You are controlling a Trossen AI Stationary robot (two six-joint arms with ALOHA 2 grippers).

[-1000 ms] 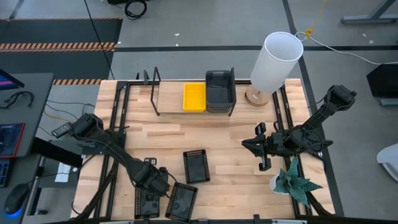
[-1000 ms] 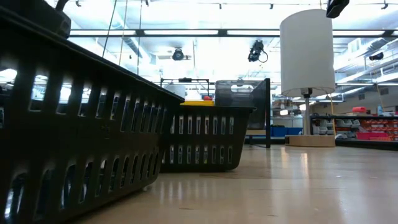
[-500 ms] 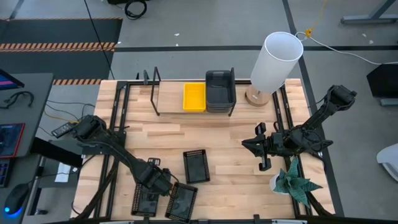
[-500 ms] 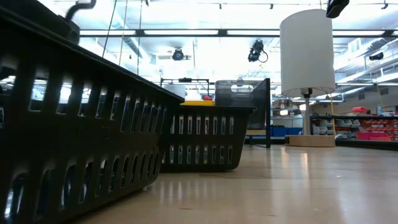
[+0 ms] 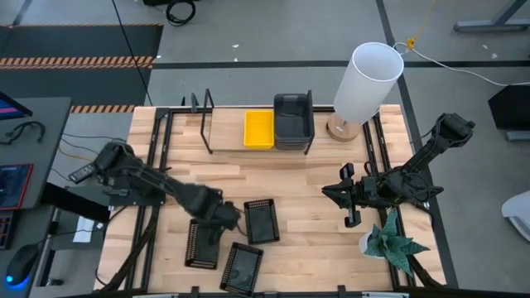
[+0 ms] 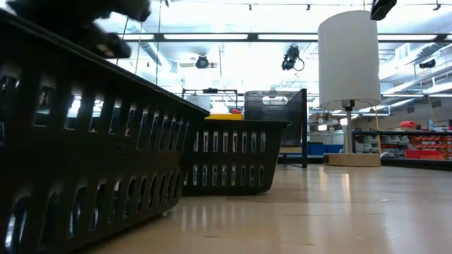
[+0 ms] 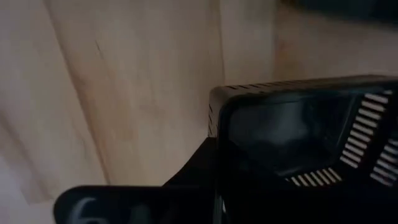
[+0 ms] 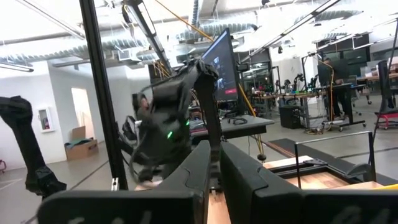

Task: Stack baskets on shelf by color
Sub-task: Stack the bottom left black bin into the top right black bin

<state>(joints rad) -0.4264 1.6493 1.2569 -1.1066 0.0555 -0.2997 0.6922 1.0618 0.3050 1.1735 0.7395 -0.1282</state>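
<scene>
My left gripper (image 5: 215, 217) is shut on a black perforated basket (image 5: 201, 245) near the table's front left. A second black basket (image 5: 242, 267) lies beside it at the front edge. A third (image 5: 262, 220) sits mid-table and also shows in the low view (image 6: 227, 159). On the shelf (image 5: 207, 124) at the far side, a yellow basket (image 5: 258, 129) stands next to a dark grey basket (image 5: 293, 121). My right gripper (image 5: 330, 193) waits at the right, slightly open and empty. My left gripper holds the black basket by the rim at its far end (image 7: 214, 109), near a corner. It comes from above, pointing almost straight down. The gripper body hides the fingertips. The basket hangs tilted below the gripper, its near end (image 5: 199, 265) low; whether that end touches the table I cannot tell.
A tall white cylinder (image 5: 364, 81) stands at the far right beside the shelf. A green folded-paper plant (image 5: 396, 242) sits at the right front. Bare wood lies between the shelf and the black baskets.
My left gripper has gone toward the far edge and a little right, taking the black basket with it. The basket has come up off its place at the front edge and now tilts. The other baskets have stayed put.
</scene>
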